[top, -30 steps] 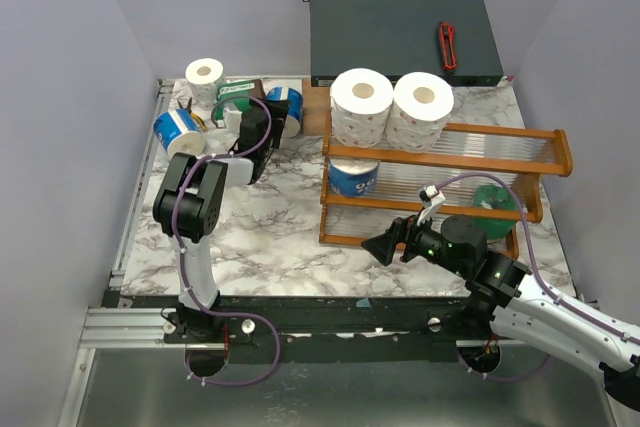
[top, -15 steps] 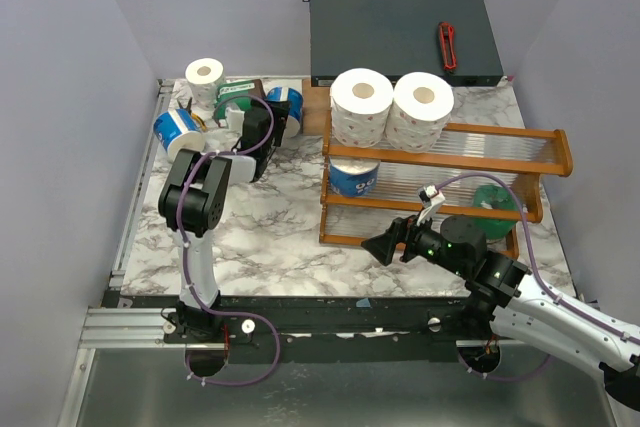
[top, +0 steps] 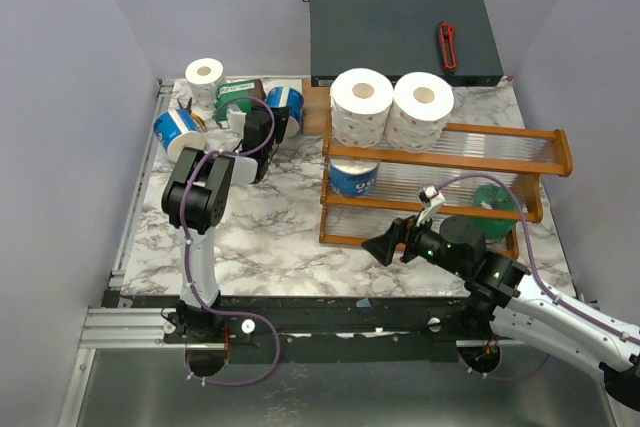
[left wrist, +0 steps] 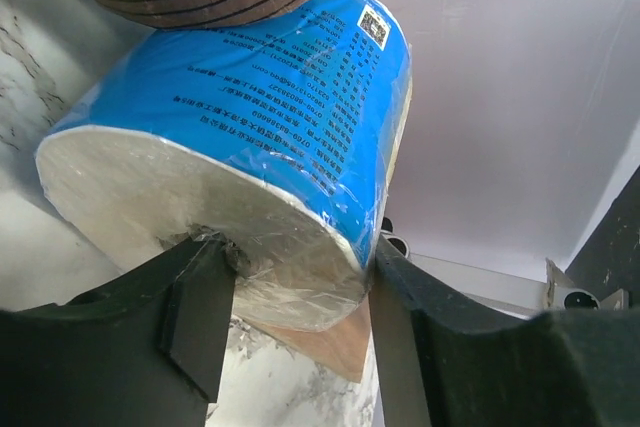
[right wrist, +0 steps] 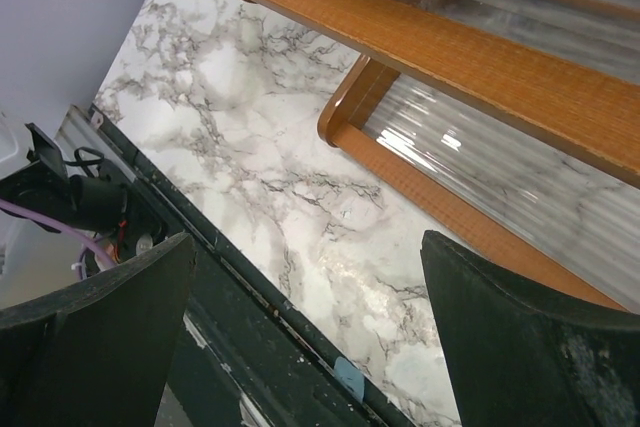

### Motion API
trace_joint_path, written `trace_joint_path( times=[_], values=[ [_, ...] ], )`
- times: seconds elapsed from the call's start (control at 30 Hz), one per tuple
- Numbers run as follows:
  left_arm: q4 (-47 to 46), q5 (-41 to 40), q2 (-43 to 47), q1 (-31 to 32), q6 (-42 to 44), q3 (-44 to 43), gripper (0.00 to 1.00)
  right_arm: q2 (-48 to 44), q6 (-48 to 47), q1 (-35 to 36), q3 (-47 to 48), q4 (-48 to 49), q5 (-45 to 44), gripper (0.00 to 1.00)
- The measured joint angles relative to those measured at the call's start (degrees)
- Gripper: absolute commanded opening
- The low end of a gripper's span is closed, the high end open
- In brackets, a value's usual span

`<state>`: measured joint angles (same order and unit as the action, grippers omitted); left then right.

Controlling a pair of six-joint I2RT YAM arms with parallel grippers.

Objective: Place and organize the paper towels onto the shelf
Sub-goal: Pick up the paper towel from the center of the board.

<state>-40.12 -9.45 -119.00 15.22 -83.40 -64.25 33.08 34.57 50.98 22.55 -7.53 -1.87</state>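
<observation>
Left jaws clamp blue roll (left wrist: 250, 117)
Wide a second ago, now pinching it; lift to shelf (top: 480, 162) next; right jaws apart

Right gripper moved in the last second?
No. In the top view the right gripper sits at the same spot beside the shelf, just in front of its front-left post, with the jaws open as before.

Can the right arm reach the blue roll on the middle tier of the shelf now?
Probably yes: the right end effector is open and close to the shelf front, with only a wooden rail before the blue roll.
</observation>
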Motion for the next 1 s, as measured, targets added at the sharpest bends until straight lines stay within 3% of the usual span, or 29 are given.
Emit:
trace_joint_path(
  times=[0.33,0.53,0.8,1.0],
  values=[
    [-3.8,0.1,0.1,-0.2,-0.3,2.3,0.24,-0.1,0.0,0.0,-0.3,-0.2,-0.1,0.97],
    [-5.3,1.1,4.0,-0.8,-0.5,7.6,0.23,-0.2,0.2,0.0,-0.3,-0.2,-0.1,0.97],
    [-7.8,3.5,17.0,-2.4,-0.7,16.5,0.21,0.1,0.2,0.0,-0.3,0.2,0.0,0.97],
    [-8.4,7.3,34.6,-5.2,-0.5,27.0,0.19,1.7,0.2,0.0,-0.3,1.1,0.8,0.97]
  ],
)
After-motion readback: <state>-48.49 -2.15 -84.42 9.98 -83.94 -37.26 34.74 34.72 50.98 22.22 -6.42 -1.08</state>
